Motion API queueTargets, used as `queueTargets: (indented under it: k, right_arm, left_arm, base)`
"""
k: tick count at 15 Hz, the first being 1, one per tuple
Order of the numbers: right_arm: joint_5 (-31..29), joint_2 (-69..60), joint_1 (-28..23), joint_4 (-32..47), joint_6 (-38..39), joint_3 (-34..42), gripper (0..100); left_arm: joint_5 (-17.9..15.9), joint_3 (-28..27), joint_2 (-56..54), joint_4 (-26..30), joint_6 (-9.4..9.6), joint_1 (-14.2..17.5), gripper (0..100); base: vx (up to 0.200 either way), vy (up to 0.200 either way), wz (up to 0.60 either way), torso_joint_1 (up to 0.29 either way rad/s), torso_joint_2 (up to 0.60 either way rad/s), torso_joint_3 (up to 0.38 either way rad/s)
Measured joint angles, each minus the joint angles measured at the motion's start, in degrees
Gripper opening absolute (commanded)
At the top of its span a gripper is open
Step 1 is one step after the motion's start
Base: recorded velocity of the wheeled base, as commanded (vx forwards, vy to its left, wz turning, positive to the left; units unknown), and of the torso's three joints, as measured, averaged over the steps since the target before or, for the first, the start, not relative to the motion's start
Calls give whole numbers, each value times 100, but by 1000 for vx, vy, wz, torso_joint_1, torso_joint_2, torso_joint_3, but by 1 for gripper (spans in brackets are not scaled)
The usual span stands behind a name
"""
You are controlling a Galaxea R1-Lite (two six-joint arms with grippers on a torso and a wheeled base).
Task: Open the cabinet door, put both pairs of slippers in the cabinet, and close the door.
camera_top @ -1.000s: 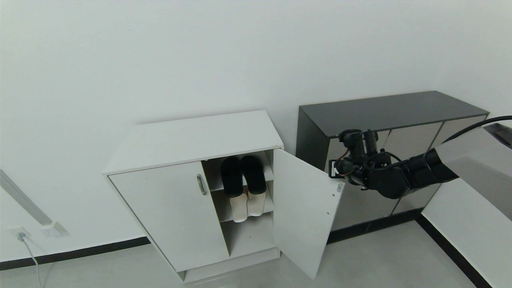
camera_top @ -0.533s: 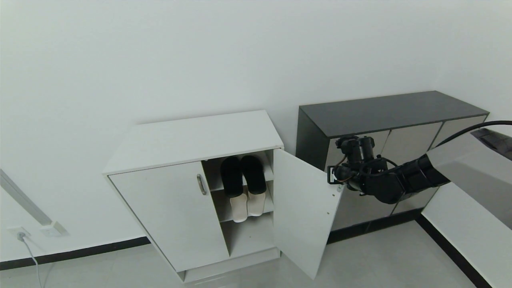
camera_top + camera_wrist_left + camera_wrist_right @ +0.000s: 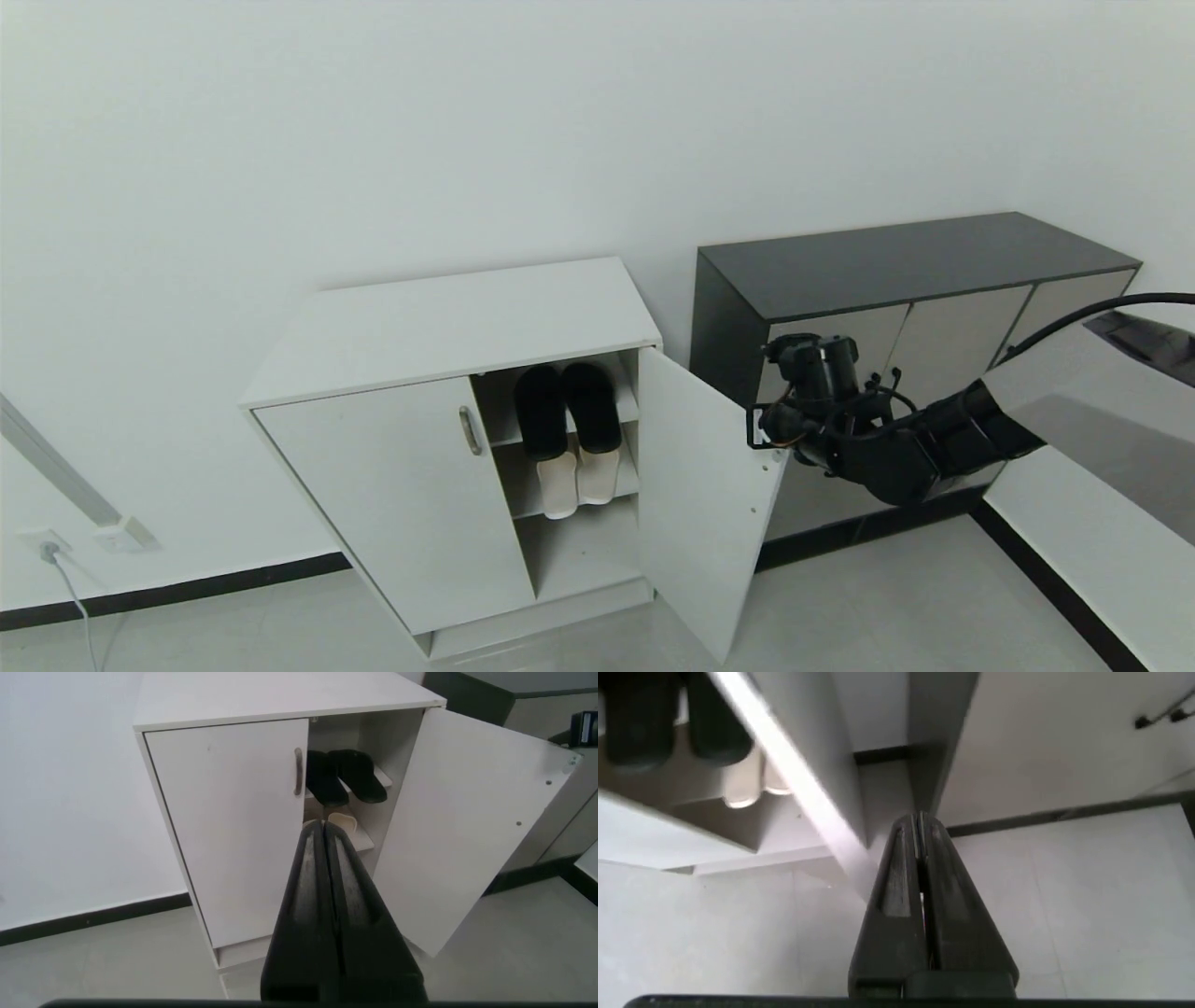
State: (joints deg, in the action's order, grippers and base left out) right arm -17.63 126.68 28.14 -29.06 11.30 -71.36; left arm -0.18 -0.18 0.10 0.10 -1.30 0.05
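Pushing cabinet door [image 3: 702, 485] — right gripper [image 3: 756, 431]

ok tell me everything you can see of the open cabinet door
The door is a flat white panel, matte like laminate, hinged on the cabinet's right side. It stands upright, swung wide open, with its inner face toward the head view. A few small holes mark that face near the free edge. The shut right pincer sits behind its top free corner, against the outer face.
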Motion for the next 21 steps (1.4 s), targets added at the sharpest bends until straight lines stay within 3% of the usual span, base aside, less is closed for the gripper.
queueTargets:
  k: [4, 15, 21]
  right_arm:
    - [1, -201, 496, -405, -15, 445, 0]
    - [-13, -510, 656, -1479, -696, 1048, 0]
    - [-2, -530, 791, -1475, -692, 1128, 0]
  left_arm:
    - [2, 0, 0, 0, 2, 2, 0]
    - [0, 0, 1, 0, 0, 5, 0]
    - [2, 0, 0, 4, 0, 0, 0]
  base:
    - [0, 0, 0, 0, 0, 0]
    - [0, 0, 0, 0, 0, 0]
    - [0, 0, 600, 2, 4, 1]
